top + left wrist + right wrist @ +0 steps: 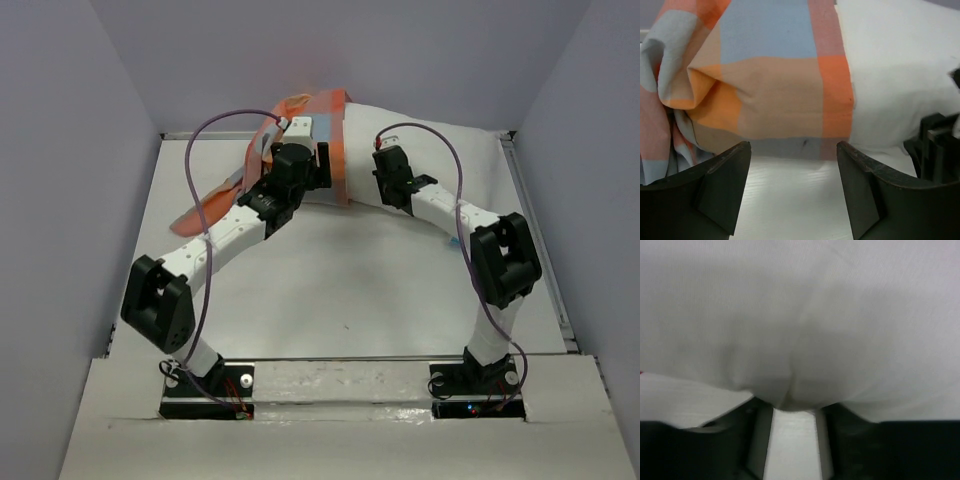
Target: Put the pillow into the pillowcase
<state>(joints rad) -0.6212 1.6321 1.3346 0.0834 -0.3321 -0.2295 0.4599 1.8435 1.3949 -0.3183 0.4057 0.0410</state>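
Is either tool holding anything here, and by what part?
The right tool pinches the pillow at its near edge; the left tool is open, holding nothing.

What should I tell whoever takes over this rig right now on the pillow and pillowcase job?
Left tool: open, empty, just short of the pillowcase.
Right tool: shut, pinching a fold of the pillow.
The pillow lies at the far side of the table.
Done: the pillowcase covers the pillow's left end; its loose part is bunched further left.
Left to do: draw the pillowcase over the bare right part.
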